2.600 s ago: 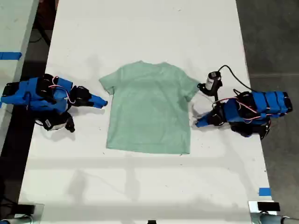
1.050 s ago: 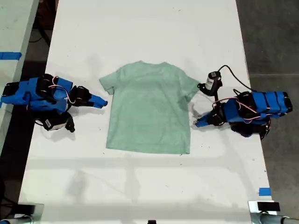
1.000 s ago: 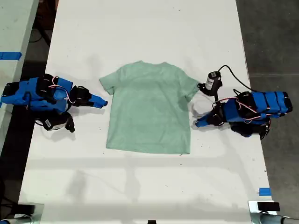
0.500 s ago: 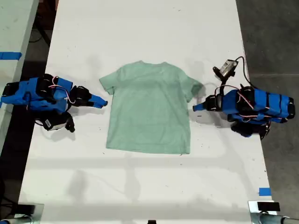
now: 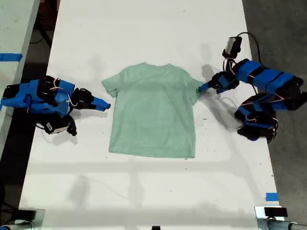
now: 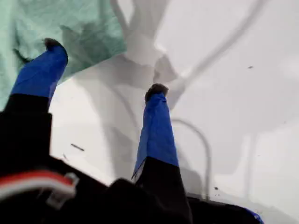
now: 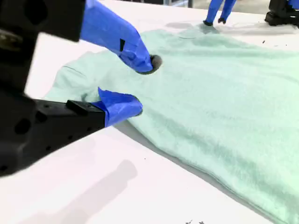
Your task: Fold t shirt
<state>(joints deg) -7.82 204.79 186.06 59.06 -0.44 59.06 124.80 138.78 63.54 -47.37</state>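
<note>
t shirt (image 5: 153, 111) spread flat mid-bench (image 5: 144, 28), front up, ready for a sleeve fold. first end effector (image 6: 105, 70) parted, straddling the sleeve edge on the exterior view's right. second end effector (image 7: 140, 86) parted beside the opposite sleeve.

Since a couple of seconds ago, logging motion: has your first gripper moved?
Yes. My first gripper has gone up the exterior view, now at the t shirt's sleeve.

The exterior view looks straight down on the table (image 5: 153, 28); both wrist views sit close, sharing the t shirt (image 5: 152, 110).
</note>
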